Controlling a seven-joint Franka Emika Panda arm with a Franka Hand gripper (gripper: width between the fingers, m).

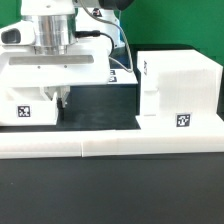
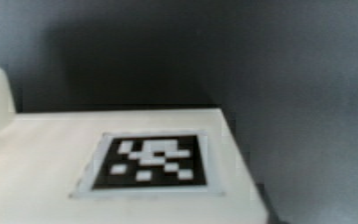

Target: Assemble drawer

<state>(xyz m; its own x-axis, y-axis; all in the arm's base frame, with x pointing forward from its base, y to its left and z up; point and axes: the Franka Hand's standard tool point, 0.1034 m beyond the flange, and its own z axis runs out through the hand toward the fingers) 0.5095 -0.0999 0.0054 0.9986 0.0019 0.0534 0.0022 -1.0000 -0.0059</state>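
Observation:
The drawer's large white cube-like housing (image 1: pixel 185 82) stands at the exterior view's right, with a tag on its front. A smaller white part (image 1: pixel 150 100) sits against its side. A white tray (image 1: pixel 30 105) with a tag stands at the exterior view's left. My gripper (image 1: pixel 64 100) reaches down right over this tray, and its fingers show at the tray's edge. In the wrist view a white tagged surface (image 2: pixel 149 160) fills the near field very close to the camera. My fingers do not show there, but the jaws stand nearly closed.
A long low white bar (image 1: pixel 110 148) runs across the middle of the table. The black table top (image 1: pixel 100 105) shows between the tray and the housing. Cables hang behind the arm.

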